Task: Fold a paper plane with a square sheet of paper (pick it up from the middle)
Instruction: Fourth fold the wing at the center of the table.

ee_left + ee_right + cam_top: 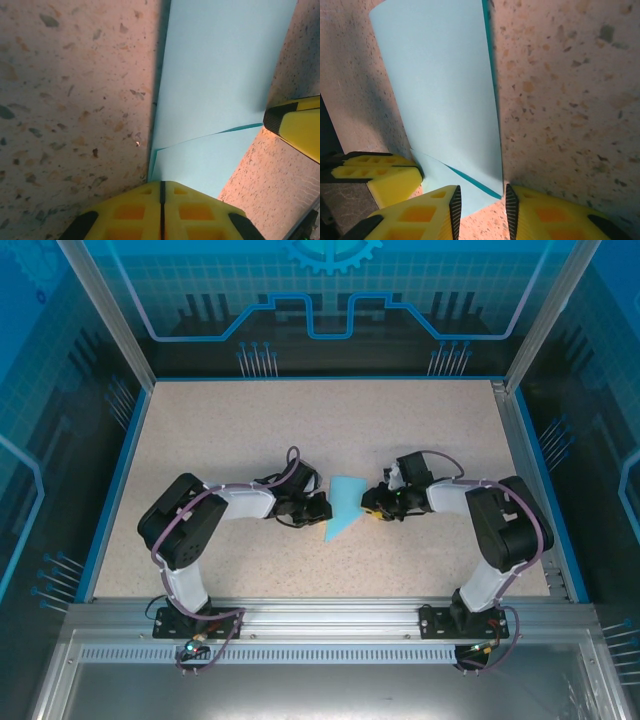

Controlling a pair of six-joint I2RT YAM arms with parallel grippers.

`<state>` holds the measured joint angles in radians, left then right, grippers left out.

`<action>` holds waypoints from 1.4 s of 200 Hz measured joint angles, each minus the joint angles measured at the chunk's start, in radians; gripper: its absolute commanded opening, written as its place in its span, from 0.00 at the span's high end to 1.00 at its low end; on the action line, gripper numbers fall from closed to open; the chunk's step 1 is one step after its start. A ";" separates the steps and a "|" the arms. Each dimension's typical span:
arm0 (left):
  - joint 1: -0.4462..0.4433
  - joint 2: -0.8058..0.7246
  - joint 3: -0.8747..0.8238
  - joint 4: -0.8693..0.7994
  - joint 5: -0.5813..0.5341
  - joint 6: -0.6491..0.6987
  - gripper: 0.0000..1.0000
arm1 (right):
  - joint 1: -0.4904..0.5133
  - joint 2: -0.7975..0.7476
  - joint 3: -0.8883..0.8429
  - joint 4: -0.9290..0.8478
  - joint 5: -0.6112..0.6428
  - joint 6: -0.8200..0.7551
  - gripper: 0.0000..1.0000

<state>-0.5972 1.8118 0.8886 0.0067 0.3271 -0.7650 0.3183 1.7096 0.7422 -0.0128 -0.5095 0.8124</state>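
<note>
The left arm (185, 525) and right arm (505, 525) are built alike: chunky black joint housings joined by smooth white links, with a pale purple cable (290, 462) looped along each. Each has a black base plate (195, 618) at its foot. The left gripper (162, 184) and right gripper (482, 197) have bright yellow plastic fingers (415, 215), moulded with shallow rectangular pockets, faced with black ribbed strips on the inner edges and black patches at the sides.

We count two arms, the left arm (185, 530) and right arm (505, 525); two grippers, the left gripper (322, 508) and right gripper (368, 502); one sheet of paper (345, 502); one table (250, 430).
</note>
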 measured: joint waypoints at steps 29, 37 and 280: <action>0.001 0.000 -0.003 0.007 0.003 -0.007 0.91 | 0.005 0.007 0.002 0.018 -0.007 0.025 0.68; 0.001 0.000 -0.005 0.010 0.004 -0.012 0.91 | 0.005 0.008 0.002 0.025 -0.008 0.032 0.68; 0.003 0.023 0.116 -0.142 -0.024 0.096 0.62 | 0.035 -0.038 0.003 -0.032 0.050 0.059 0.66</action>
<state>-0.5945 1.8343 1.0046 -0.1352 0.3031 -0.6693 0.3538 1.6714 0.7456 -0.0448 -0.4591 0.8715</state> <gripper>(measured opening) 0.392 0.339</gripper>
